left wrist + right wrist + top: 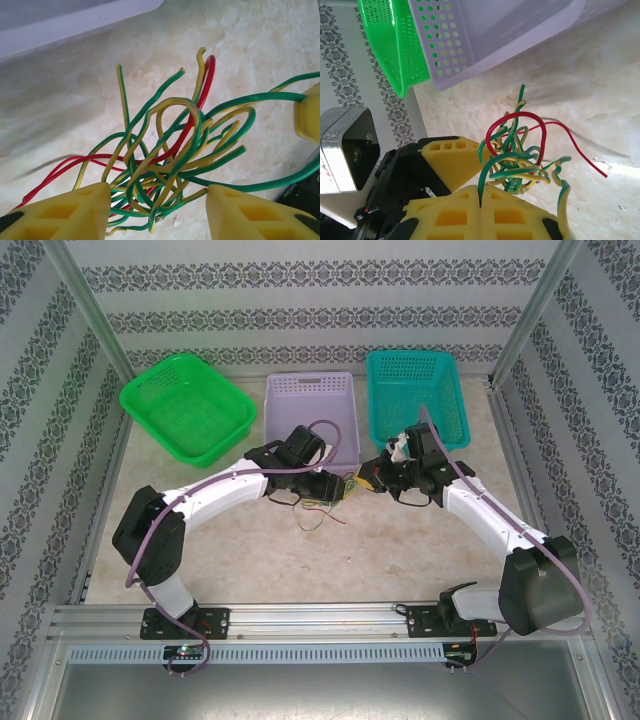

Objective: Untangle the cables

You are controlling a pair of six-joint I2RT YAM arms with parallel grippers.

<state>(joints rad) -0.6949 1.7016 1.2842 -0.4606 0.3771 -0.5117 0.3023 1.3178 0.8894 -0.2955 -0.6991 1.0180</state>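
Observation:
The cables (170, 145) are a knotted bunch of thin green, yellow-green and red wires hanging above the pale tabletop. My left gripper (157, 212) stands open, its two yellow fingers (75, 215) wide apart on either side of the tangle's near part. My right gripper (480, 200) is shut on one green cable (485, 172) that runs from between its pads into the tangle (520, 155). From above, the two grippers (340, 485) (375, 478) face each other over the wires (320, 508). The right gripper's finger (307, 115) shows at the left wrist view's right edge.
Three baskets stand behind the work spot: green (185, 405) at back left, lavender (312, 405) in the middle, teal (415, 395) at back right. The lavender basket's wall (495, 35) is close to the tangle. Bare tabletop (330, 560) lies in front of the grippers.

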